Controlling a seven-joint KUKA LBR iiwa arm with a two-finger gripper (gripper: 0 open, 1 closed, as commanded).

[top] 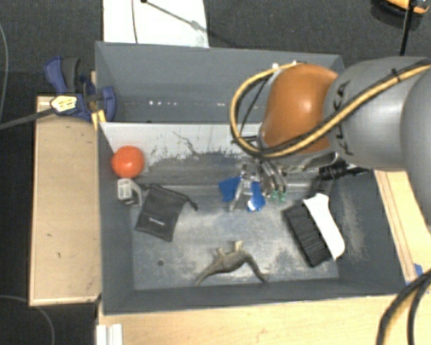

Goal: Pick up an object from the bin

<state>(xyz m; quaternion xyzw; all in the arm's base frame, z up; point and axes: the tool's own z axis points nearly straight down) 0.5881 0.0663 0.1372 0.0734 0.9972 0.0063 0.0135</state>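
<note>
My gripper hangs low over the middle of the bin, just below the arm's orange cover. A small blue thing lies right against it on its left, and another blue part shows directly under it. Whether the blue thing is gripped cannot be made out. To the gripper's right, a brush with a white handle and black bristles lies on the floor. A grey-brown toy lizard lies in front of the gripper, near the front wall.
An orange ball rests in the back left corner, with a small white and grey block just in front of it. A flat black pouch lies left of centre. The arm covers the bin's right rear part.
</note>
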